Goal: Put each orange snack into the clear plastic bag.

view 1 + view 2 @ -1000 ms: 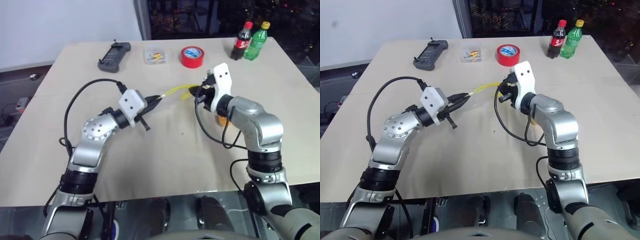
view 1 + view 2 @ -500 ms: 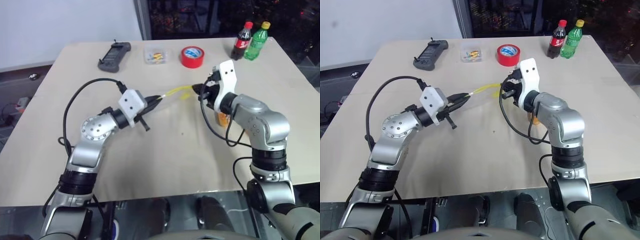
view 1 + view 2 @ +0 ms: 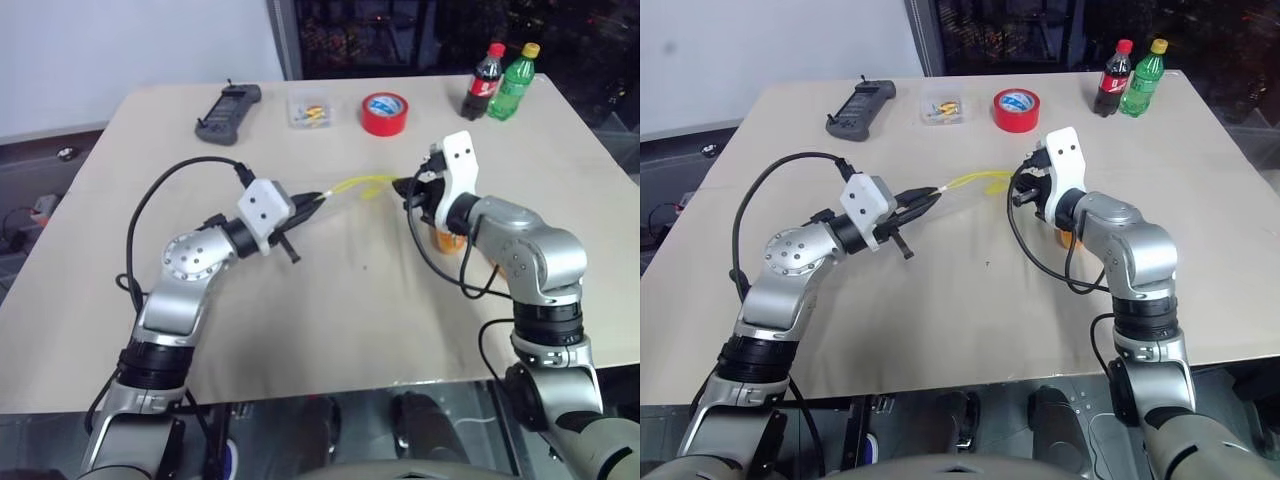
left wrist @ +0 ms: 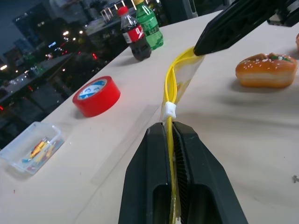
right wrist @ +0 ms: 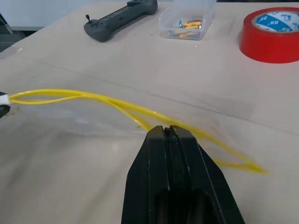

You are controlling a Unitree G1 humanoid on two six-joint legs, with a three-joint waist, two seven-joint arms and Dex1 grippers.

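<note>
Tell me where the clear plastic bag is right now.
The clear plastic bag hangs mid-table in the head views, stretched by its yellow zip strip between the left end effector and right end effector, in front of the red tape roll.

table [image 3: 330,300]: pale beige | clear plastic bag [image 4: 184,77]: transparent, yellow zip strip | orange snack [image 4: 266,70]: orange-brown, glossy, light speckled top | tape roll [image 3: 385,113]: red, blue-white core | bottles [image 3: 500,82]: one dark with red label, one green with yellow cap | controller [image 3: 228,112]: dark grey | small box [image 3: 310,109]: clear, yellow bits | left gripper [image 4: 170,140]: black | right gripper [image 5: 170,135]: black
</note>
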